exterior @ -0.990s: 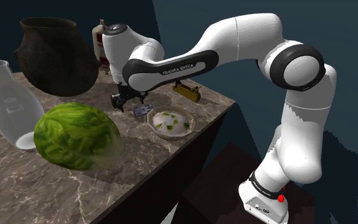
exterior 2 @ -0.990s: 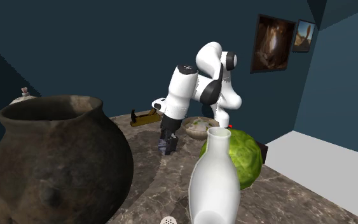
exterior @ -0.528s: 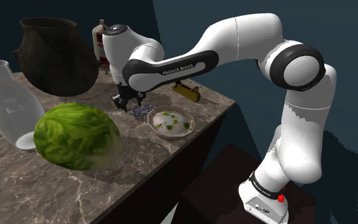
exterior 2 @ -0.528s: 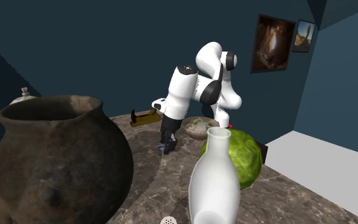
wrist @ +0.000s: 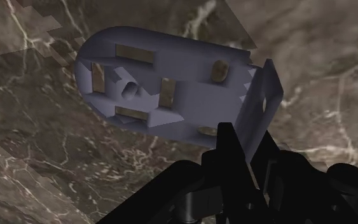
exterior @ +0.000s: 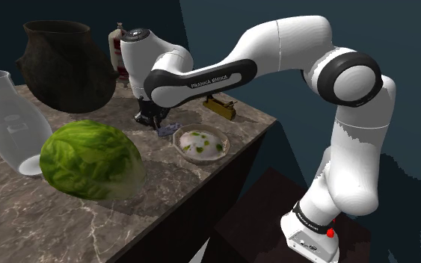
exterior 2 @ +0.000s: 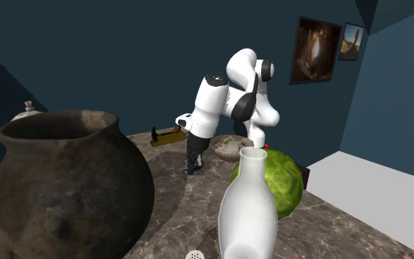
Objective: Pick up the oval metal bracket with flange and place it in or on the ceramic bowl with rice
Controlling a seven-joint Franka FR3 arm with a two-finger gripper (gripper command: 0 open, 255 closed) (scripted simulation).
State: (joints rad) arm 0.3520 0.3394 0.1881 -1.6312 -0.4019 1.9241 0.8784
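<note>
The shoulder view places the bracket [exterior: 165,131] just left of the rice bowl [exterior: 177,137] on the marble counter [exterior: 22,217]. The wrist view adds its form — a bluish-grey slotted oval plate — its upright flange pinched by the gripper [wrist: 248,145].

Worktop [exterior: 22,217]: dark marble slab, pale veining.

Landmark: bowl [exterior: 226,142] with rice, standing near the slab's edge.

- Bluish-grey oval bracket [wrist: 165,83], flange upright at one end, lies flat on the marble just beside the bowl, on the side away from the edge.
- Green lettuce head [exterior: 90,159]: near the bowl, toward the shoulder view's left.
- Clear vase [exterior: 10,123]: beyond the lettuce, well apart from the bowl.
- Large dark pot [exterior: 63,67]: well apart from the bowl, behind it.
- Small brass-coloured piece [exterior: 222,107]: just behind the bowl, near the far corner.
</note>
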